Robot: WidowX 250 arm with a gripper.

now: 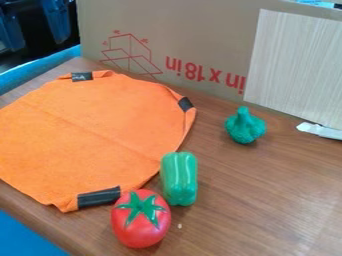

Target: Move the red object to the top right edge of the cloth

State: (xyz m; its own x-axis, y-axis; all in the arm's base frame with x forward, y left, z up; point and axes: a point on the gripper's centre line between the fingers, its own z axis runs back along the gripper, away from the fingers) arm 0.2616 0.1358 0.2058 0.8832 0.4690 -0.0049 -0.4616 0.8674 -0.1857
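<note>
Gripper's state can't be made out; green pepper (179,179) sits beside red tomato (137,232) and orange cloth (93,130).

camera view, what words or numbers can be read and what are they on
"in x 18 in": upside-down red print on the cardboard.
Small red marks by the box drawing: too small to read.
Pale marks on the black tag at the orange cloth's far edge: too small to read.

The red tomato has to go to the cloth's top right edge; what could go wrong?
The tomato looks round and smooth, so it might slip or roll. The green pepper sits close beside it and could get bumped. The orange cloth has uneven edges, so it may bunch up if brushed.
</note>
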